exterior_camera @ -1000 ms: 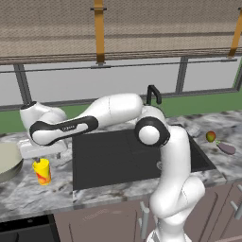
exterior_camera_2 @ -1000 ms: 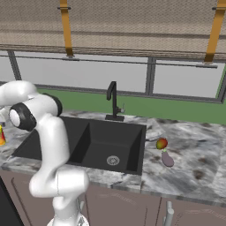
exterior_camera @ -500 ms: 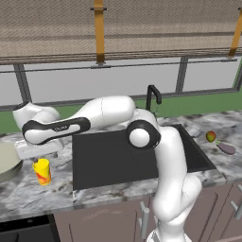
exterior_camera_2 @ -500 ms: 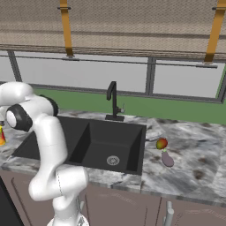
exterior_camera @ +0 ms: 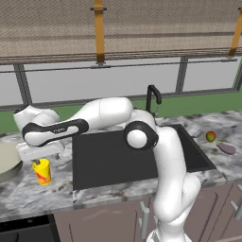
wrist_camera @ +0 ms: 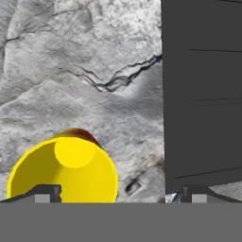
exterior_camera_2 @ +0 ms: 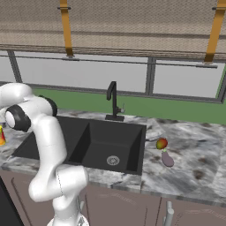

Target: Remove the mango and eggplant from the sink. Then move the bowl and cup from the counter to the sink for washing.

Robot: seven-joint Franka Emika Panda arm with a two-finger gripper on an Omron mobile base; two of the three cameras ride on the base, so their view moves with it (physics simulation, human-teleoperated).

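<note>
We see the arm stretched far over the left part of the worktop (exterior_camera: 28, 194), with the tool (wrist_camera: 118, 191) hanging just above the cup (exterior_camera: 42, 171). In the hand view its two fingertips (wrist_camera: 45, 193) stand wide apart at the bottom edge, and we look straight down into the yellow cup, whose open mouth sits near the left fingertip rather than centred between the two. The tool is fully open and has hold of nothing; whether a fingertip touches the cup rim we cannot tell.

The cup stands upright on the worktop, near the left edge of the sink (exterior_camera: 118, 158) but apart from it, with bare marble between the two. In the right base view only a sliver of the cup (exterior_camera_2: 1, 136) shows at the left border. The bowl (exterior_camera: 7, 160) sits on the worktop further left, beside the cup, cut off by the left border of the left base view.

The sink basin (exterior_camera_2: 106, 143) holds no fruit or vegetable; we see its round drain (exterior_camera_2: 113, 160) on the floor of the basin and the black faucet (exterior_camera_2: 113, 101) at its back edge.

The mango (exterior_camera_2: 161, 144) and the eggplant (exterior_camera_2: 167, 159) lie on the worktop to the right of the sink, close beside each other, the mango nearer the back edge. In the left base view both appear near the right border, mango (exterior_camera: 211, 136) and eggplant (exterior_camera: 227, 148).
</note>
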